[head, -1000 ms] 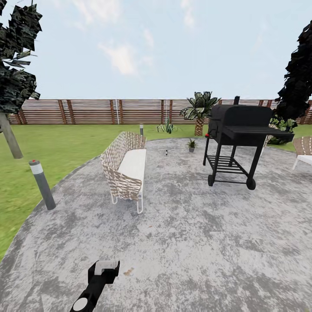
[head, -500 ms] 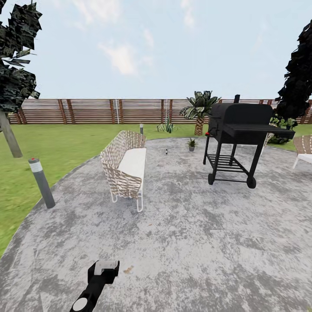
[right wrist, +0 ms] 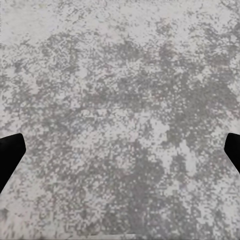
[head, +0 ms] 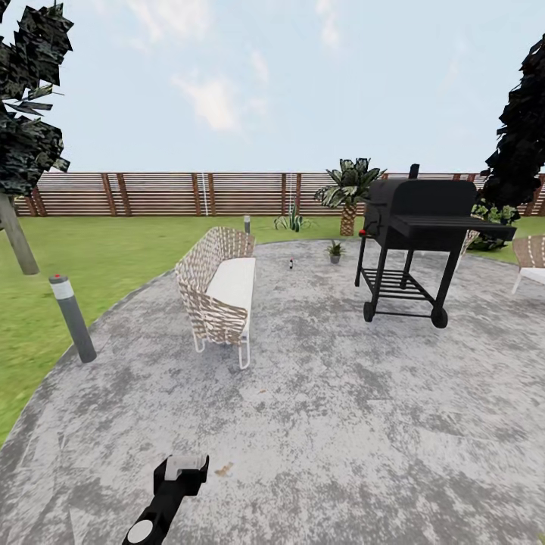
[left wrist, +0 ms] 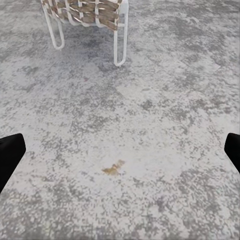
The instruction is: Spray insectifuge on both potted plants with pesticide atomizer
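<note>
Where the paved patio (head: pixel 341 393) nears its far edge, the pesticide atomizer (head: pixel 291 264) stands upright, long axis vertical; its facing is too small to tell. One potted plant (head: pixel 334 253) sits near it, beside the black grill (head: pixel 412 242). Open paving lies between the wicker sofa (head: pixel 219 291) and the grill; lawn (head: pixel 98 257) borders the patio. The left end effector (left wrist: pixel 120 155) and right end effector (right wrist: pixel 120 152) both have fingers spread wide, empty. Since a second ago, the scene has slid slightly, showing the camera moved.
</note>
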